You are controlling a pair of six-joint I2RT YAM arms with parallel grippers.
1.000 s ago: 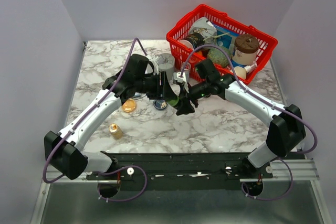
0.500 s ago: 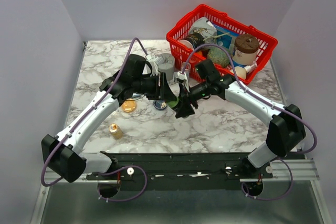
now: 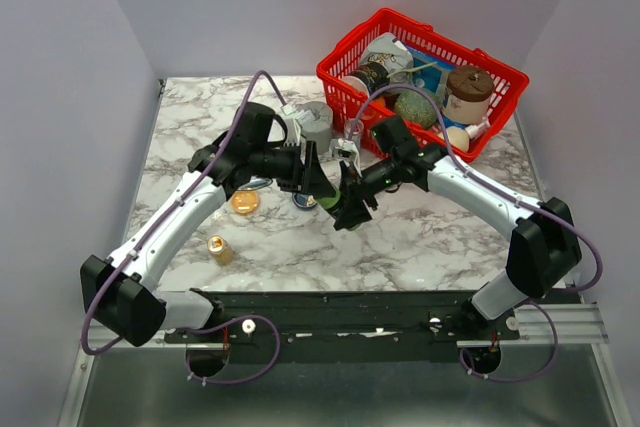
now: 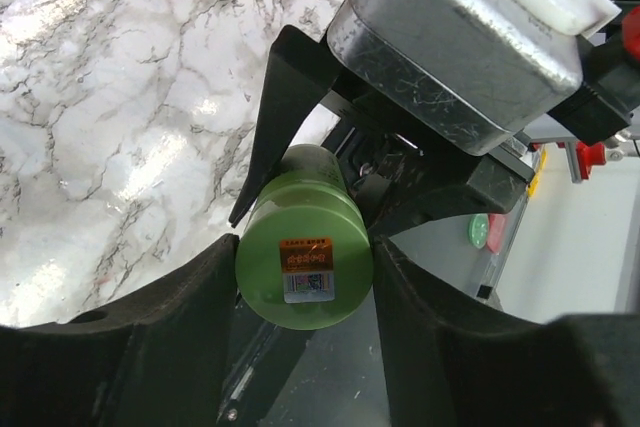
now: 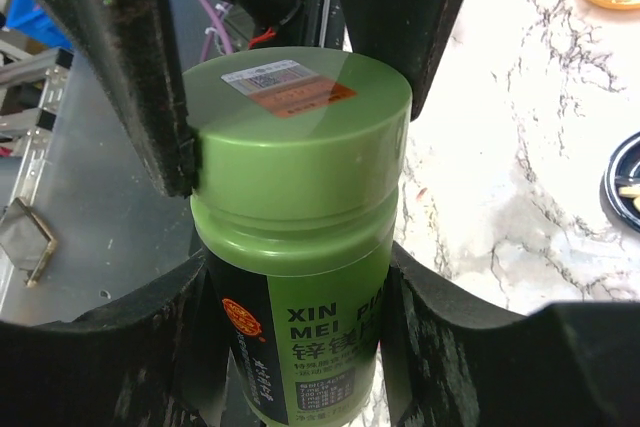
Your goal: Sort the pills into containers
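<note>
Both arms meet in the middle, above the counter (image 3: 420,237). They hold one green bottle (image 5: 300,347) between them, up in the air. The right claw (image 5: 297,277) is clamped on the bottle's body. The left claw (image 4: 305,247) has a finger on each side of the green lid (image 4: 305,265), and both fingers look pressed against it. The lid is on the bottle, so I think the job now is to get it off. No pills can be seen outside the bottle, except maybe a small pale bit in the blue dish.

The two dishes sit on the counter just below and beside the claws. The orange dish (image 3: 245,202) is in plain sight. The dark blue dish (image 3: 305,199) is right beside it, partly hidden under the left claw.

What could go wrong?
- The lid could pop off fast. The bottle seems tipped over, not upright, so pills could pour out and roll across the counter.
- The left claw could slip on the smooth lid and turn nothing.
- The right claw could lose the bottle if the other arm pulls too hard. It would then drop onto the dishes and knock them away.
- The arms are very close, so they could bump.
</note>
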